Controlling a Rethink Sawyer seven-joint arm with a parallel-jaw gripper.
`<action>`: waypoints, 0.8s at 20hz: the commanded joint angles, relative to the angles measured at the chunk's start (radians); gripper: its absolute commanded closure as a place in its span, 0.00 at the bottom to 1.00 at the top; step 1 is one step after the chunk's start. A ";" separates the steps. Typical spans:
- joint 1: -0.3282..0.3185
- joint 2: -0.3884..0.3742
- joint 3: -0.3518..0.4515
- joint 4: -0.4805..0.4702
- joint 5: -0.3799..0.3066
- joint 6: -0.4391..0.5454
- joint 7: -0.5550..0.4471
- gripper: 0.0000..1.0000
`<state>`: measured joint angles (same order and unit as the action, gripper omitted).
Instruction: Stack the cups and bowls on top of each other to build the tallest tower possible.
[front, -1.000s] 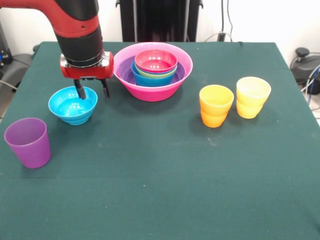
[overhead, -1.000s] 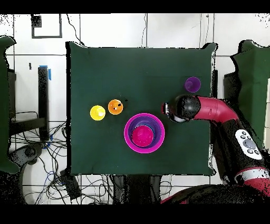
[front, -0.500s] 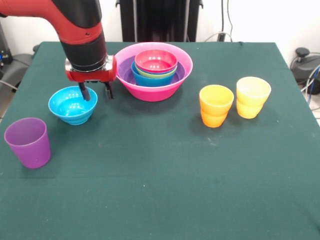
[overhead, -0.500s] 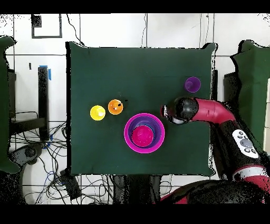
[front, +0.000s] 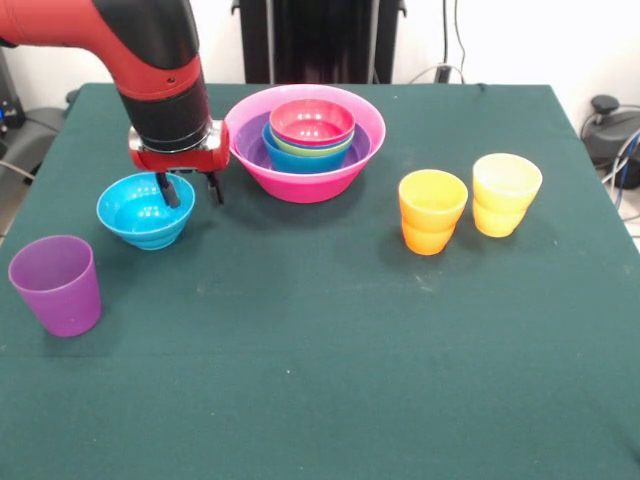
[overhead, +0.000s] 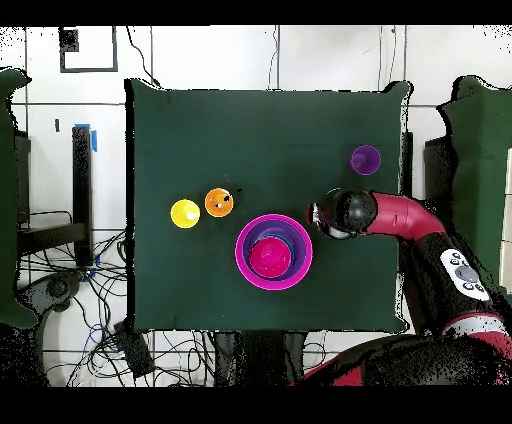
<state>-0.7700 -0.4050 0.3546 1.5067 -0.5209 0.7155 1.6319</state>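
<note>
Fingers (front: 190, 189) spread apart | straddling far rim of cyan bowl (front: 140, 215) | contact seemingly none, unclear

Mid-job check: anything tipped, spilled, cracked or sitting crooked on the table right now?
Nothing stands out. The nested bowls sit level inside the hot-pink bowl. The cyan bowl stands apart and upright, with the open pincer straddling its rim. The purple cup, orange cup and yellow cup are all upright.

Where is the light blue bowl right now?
In the front view the cyan bowl sits at the left, under the end effector, between the purple cup and the tower.
</note>
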 joint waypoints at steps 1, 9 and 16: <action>-0.012 0.056 -0.011 -0.040 -0.069 -0.090 -0.029 0.00; -0.011 0.096 -0.012 -0.073 -0.079 -0.116 -0.035 0.00; -0.013 0.104 -0.017 -0.060 -0.107 -0.182 -0.030 0.00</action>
<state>-0.7973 -0.3726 0.3444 1.5044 -0.5216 0.6700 1.6319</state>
